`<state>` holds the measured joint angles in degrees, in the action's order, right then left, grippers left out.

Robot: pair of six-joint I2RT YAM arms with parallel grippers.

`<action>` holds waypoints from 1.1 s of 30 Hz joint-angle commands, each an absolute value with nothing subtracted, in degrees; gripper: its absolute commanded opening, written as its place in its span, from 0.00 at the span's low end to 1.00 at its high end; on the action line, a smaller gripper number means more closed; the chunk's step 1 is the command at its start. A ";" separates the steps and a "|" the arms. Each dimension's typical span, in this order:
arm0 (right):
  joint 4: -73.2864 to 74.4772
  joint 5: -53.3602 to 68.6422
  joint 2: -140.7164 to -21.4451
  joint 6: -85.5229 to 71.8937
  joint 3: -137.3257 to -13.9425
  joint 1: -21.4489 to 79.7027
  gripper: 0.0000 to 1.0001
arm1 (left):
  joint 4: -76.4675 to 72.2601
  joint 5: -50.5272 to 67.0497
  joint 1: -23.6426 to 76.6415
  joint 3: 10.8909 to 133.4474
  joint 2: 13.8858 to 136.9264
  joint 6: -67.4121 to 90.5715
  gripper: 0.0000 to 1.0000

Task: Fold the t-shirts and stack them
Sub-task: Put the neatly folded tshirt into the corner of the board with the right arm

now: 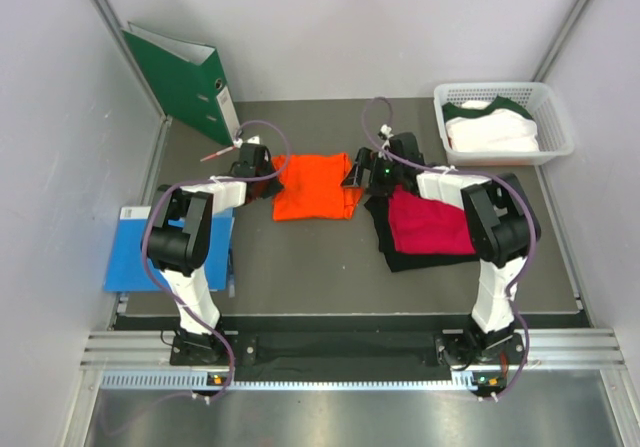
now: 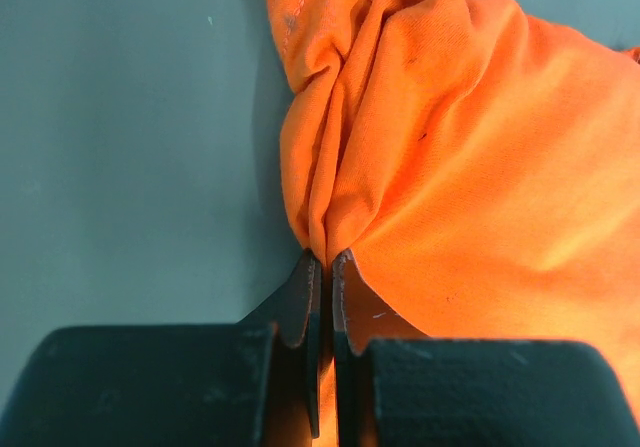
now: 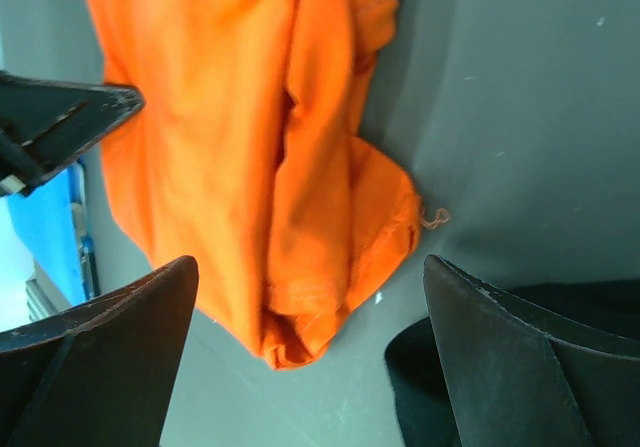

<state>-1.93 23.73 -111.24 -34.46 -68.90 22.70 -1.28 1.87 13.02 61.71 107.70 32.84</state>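
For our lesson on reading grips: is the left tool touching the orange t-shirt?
Touching. The left wrist view shows the left tool shut on a pinched fold of the orange t-shirt.

Nothing legible anywhere I look. The green ring binder (image 1: 180, 82) standing at the back has a white spine label (image 1: 230, 115), but from here it's far too small to make out a single letter. No print, brand or number can be read on any of the cloth or on the arms.
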 commanded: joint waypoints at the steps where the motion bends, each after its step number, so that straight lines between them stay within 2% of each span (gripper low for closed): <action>1: -1.32 22.68 -113.38 -33.40 -71.46 22.24 0.94 | 2.90 -0.97 11.60 61.17 107.58 31.11 0.00; 10: -3.60 25.93 -118.56 -35.16 -73.47 23.46 0.95 | 2.81 -0.53 11.60 61.08 107.93 31.29 0.00; 25: 0.52 27.16 -125.51 -35.16 -82.00 27.77 0.93 | 2.37 2.19 11.69 61.35 107.58 31.90 0.00; 28: 3.59 27.16 -126.73 -34.02 -84.10 28.82 0.88 | 2.28 3.43 11.69 61.00 107.32 32.34 0.00; 31: 9.03 26.81 -128.32 -31.22 -87.18 29.35 0.76 | 2.20 4.83 11.86 60.47 106.96 32.78 0.00; 32: 9.49 26.72 -128.41 -30.77 -87.45 29.36 0.67 | 2.11 5.09 11.87 60.21 106.53 32.87 0.00; 33: 9.58 26.72 -128.23 -30.07 -87.28 29.44 0.62 | 2.11 5.18 12.04 59.94 106.18 32.96 0.00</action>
